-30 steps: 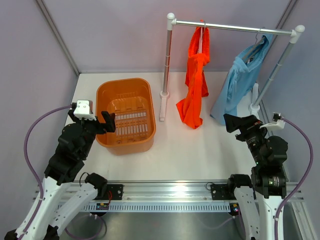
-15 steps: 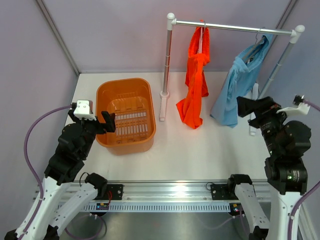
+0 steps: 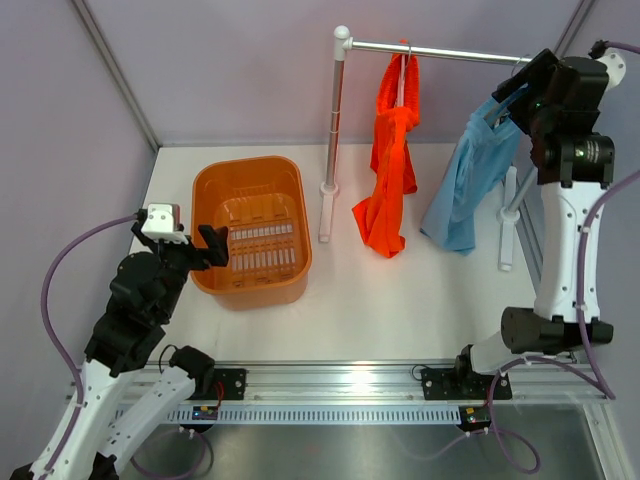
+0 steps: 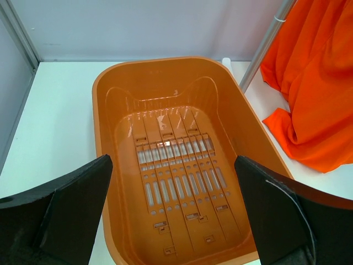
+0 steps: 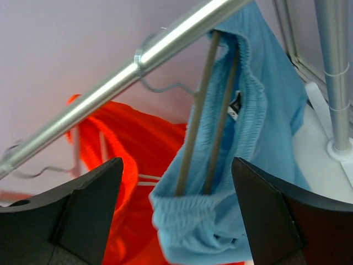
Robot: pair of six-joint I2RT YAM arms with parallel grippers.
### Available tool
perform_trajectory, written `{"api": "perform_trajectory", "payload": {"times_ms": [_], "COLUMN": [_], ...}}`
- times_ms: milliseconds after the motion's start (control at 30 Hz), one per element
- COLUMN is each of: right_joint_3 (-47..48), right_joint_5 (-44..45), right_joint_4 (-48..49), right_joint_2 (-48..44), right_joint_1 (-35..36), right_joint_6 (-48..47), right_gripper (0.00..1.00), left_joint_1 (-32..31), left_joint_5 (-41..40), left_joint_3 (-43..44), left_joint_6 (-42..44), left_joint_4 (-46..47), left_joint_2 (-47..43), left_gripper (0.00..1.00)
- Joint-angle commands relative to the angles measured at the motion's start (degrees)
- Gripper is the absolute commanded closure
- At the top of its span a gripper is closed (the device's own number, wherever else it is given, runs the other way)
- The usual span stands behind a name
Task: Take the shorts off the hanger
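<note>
- Right pincer is spread wide, holding nothing, just short of the light blue shorts. These hang from a hanger on the rail. Closing here could catch the hanger's bars along with the waistband, so both come off together.
- Pulling on fabric alone might drag the hook along the rail, since the waistband looks stretched over both bars.
- Orange shorts hang near on their own hanger; a sideways tug may snag them.
- Left pincer, also spread and holding nothing, hovers over the orange basket on the worktop, too far off to steady the hanger.
</note>
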Motion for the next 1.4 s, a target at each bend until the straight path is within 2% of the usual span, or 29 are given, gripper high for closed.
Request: {"api": "perform_trajectory", "payload": {"times_ms": [0,267,567,667,767,900,1133,1367], "right_joint_3": [5.67,7.61,9.11,9.2,8.76,9.19,20.96,18.07], "right_joint_5": [1.44,-1.11,-5.68,-5.86,-4.81,-2.44,0.64,5.03], "right_joint_4": [-6.71,-5.23,-3.91,-3.82,-2.85,-0.3,-7.15,-6.28], "right_joint_2": [3.4,7.89,11.31,12.54,13.16,14.04,22.21,21.51], "right_joint_1": [-2.61,-4.38,-4.38,-4.29,-3.77,-2.01,-0.34,0.1], "right_joint_6": [1.76,0.36,-1.92,-2.8,-3.94,-5.96,-6.41,-7.55], "right_gripper": [0.17,0.24,0.22,0.26,0.3,0.3,0.32,0.39], "left_joint_1": [0.13,0.13,0.13,0.05,0.13,0.13,0.13,0.13], "left_joint_5": [1.08,2.31,2.22,2.22,2.22,2.4,2.22,2.31], "left_joint_3": [0.61,0.79,0.87,0.79,0.7,0.79,0.7,0.61], "left_joint_6": [-0.63,-0.98,-0.98,-0.98,-0.98,-0.98,-0.89,-0.89], "left_joint_4": [3.66,3.66,3.4,3.49,3.58,3.49,3.49,3.57], "left_joint_2": [-1.24,-1.33,-1.6,-1.51,-1.33,-1.07,-0.89,-0.63], "left_gripper": [0.01,0.01,0.01,0.01,0.01,0.01,0.01,0.01]}}
